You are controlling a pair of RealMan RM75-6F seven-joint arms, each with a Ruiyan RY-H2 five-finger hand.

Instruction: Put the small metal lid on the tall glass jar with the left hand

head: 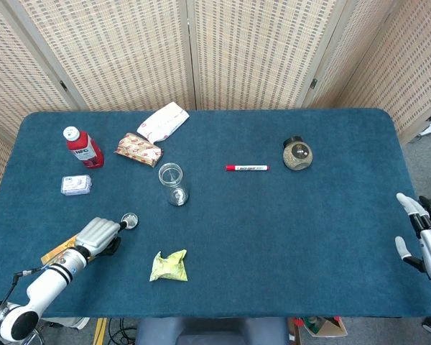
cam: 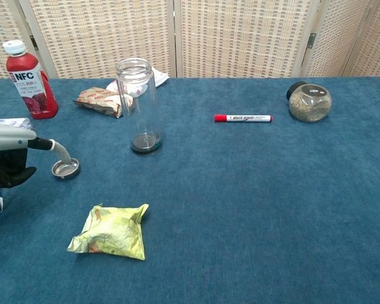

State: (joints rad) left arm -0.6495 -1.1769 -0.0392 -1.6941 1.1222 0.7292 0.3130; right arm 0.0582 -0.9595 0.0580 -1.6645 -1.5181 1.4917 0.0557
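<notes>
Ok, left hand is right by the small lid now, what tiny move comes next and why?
Probably close the left hand's fingers around the small metal lid and pinch its rim. A fingertip already reaches the lid's edge, but the lid lies flat on the table, not held, and the tall glass jar stands open beyond it.

Your small metal lid (cam: 66,168) lies flat on the blue cloth, a shallow round silvery cap with its hollow side up, at the table's left. The tall glass jar (cam: 138,104) stands upright and open-mouthed a little beyond it, clear, empty, well apart from the lid
</notes>
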